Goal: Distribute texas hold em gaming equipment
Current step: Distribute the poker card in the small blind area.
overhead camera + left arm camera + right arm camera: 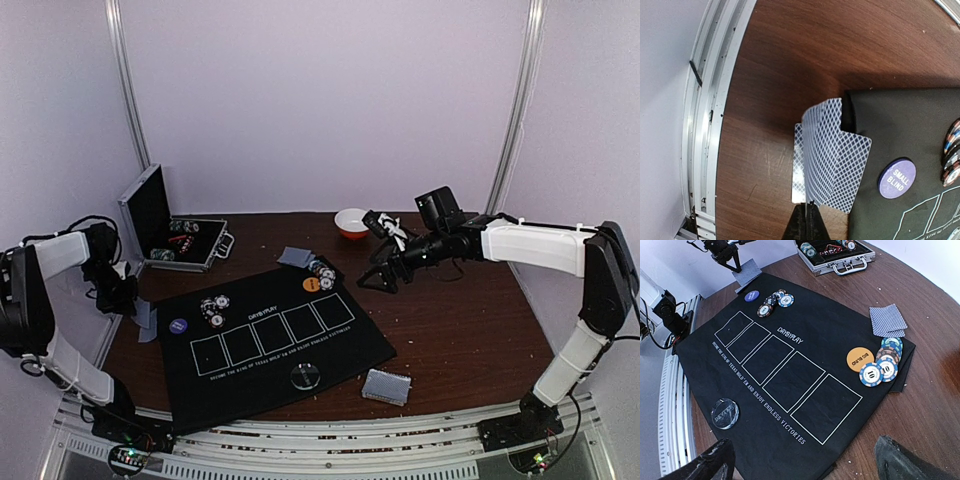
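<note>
The left gripper [805, 215] is pinched tight on the bottom edge of a few playing cards [832, 155]. The cards fan out over the brown table [780, 75], just past the left edge of the black mat [900, 125]. I think cards like these are very light, thin and bendy. They look slippery too, so one could slide out of the fan. An edge or a corner seems the best place to hold them, because a flat card is hard to lift. Their backs are grey-blue with a white criss-cross pattern.

The right gripper [802, 441] is wide open and holds nothing. It hangs near the far right corner of the mat.

A purple disc [896, 178] sits by the left edge of the mat, next to small striped chips [774, 301]. An orange disc [860, 359] lies at the far right corner. A clear disc [725, 412] lies at the near edge. The chips and discs look hard and should be easy to pinch by the rim.
</note>
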